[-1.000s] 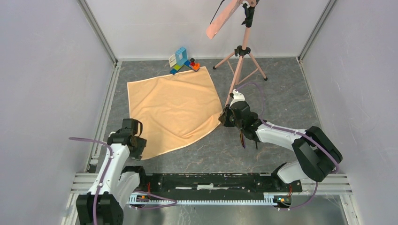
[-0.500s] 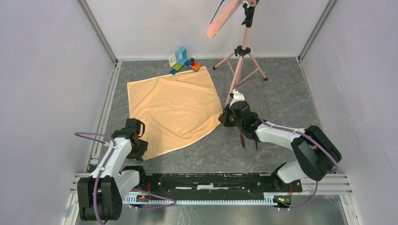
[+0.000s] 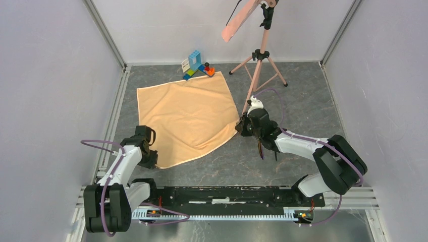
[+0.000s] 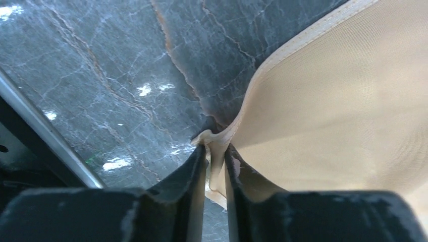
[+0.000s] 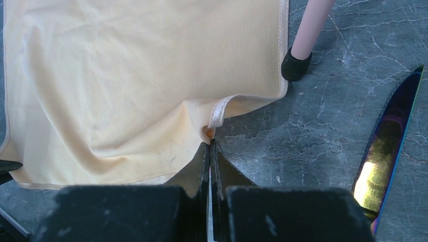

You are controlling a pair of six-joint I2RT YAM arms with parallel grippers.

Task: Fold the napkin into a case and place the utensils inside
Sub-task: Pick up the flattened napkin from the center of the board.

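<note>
The peach-tan napkin (image 3: pixel 188 115) lies spread open on the dark marbled table. My left gripper (image 3: pixel 151 162) is shut on its near-left corner; the left wrist view shows the cloth (image 4: pixel 328 116) bunched between the jaws of the left gripper (image 4: pixel 215 151). My right gripper (image 3: pixel 239 127) is shut on the napkin's near-right edge; the right wrist view shows the hem (image 5: pixel 126 80) pinched at the tips of the right gripper (image 5: pixel 209 145). The iridescent purple-gold utensil (image 5: pixel 387 146) lies on the table right of that gripper. The black utensil is partly under my right arm.
A pink tripod (image 3: pixel 258 68) stands behind the right gripper; one rubber foot (image 5: pixel 294 64) rests at the napkin's right edge. A salmon strip (image 3: pixel 239 19) sits atop it. Coloured toy blocks (image 3: pixel 198 65) sit at the napkin's far corner. Grey walls enclose the table.
My left arm has moved down onto the napkin's near-left corner and closed on it. The right arm and the napkin's body have hardly moved.
</note>
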